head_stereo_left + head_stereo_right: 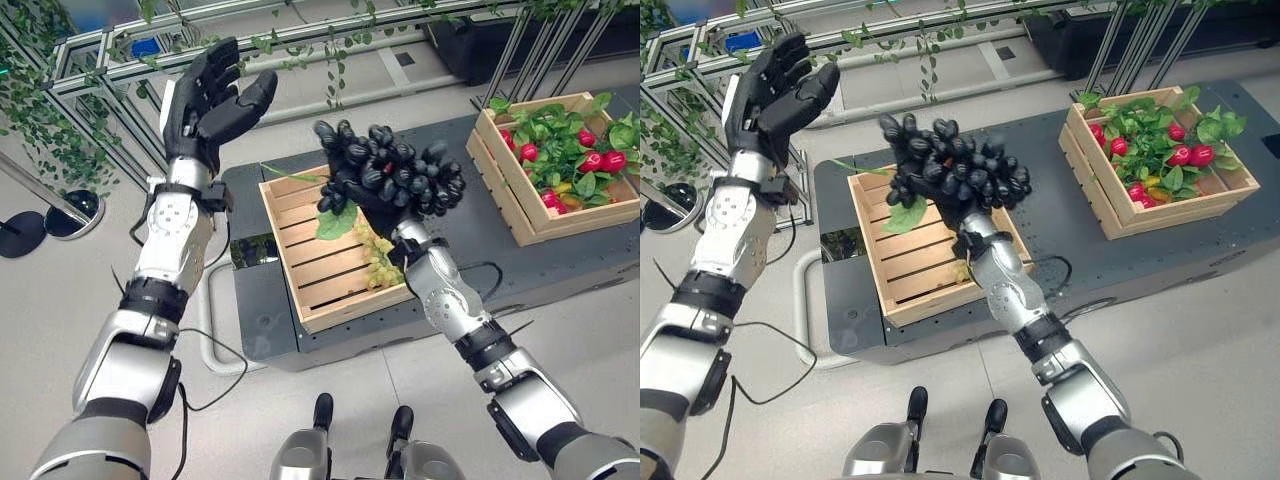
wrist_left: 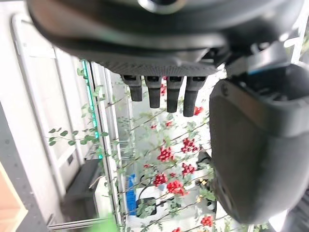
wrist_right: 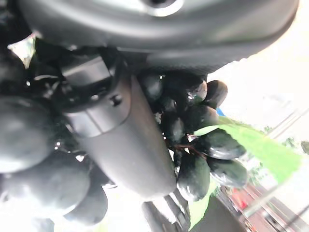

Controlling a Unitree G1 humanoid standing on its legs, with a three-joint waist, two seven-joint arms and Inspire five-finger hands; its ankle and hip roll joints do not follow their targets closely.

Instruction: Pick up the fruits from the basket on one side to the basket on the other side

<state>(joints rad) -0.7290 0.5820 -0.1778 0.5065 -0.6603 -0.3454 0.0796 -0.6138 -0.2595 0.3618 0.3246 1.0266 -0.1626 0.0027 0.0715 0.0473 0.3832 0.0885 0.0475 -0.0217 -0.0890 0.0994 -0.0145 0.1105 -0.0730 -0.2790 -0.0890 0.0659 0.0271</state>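
- The right hand (image 1: 385,205) is raised above the near wooden basket (image 1: 300,262), and its fingers are curled round a bunch of dark grapes (image 1: 400,170). In the right wrist view the thumb (image 3: 120,140) presses across the berries, so the hold looks firm.
- A green leaf (image 1: 336,222) hangs from the bunch on the side toward the near basket.
- The grapes are clear of the slats and touch no basket; they hang in the air over the near basket's far right part.
- A bunch of pale green grapes (image 1: 380,262) lies in the near basket beside the right forearm. As far as I can see it is the only fruit left there.
- The far basket (image 1: 528,215) stands well apart on the same dark surface (image 1: 500,260), toward the robot's right. It holds red fruits (image 1: 600,160) among green leaves.
- The left hand (image 1: 205,100) is held up at the robot's left, away from both baskets, with its fingers straight and spread. It holds nothing.
- Judged from this, the task is partly done: the far basket already has fruit in it, and the dark grapes are lifted but not yet carried across.
- What is left appears to be the carry to the far basket, the release there, and then the pale green bunch.
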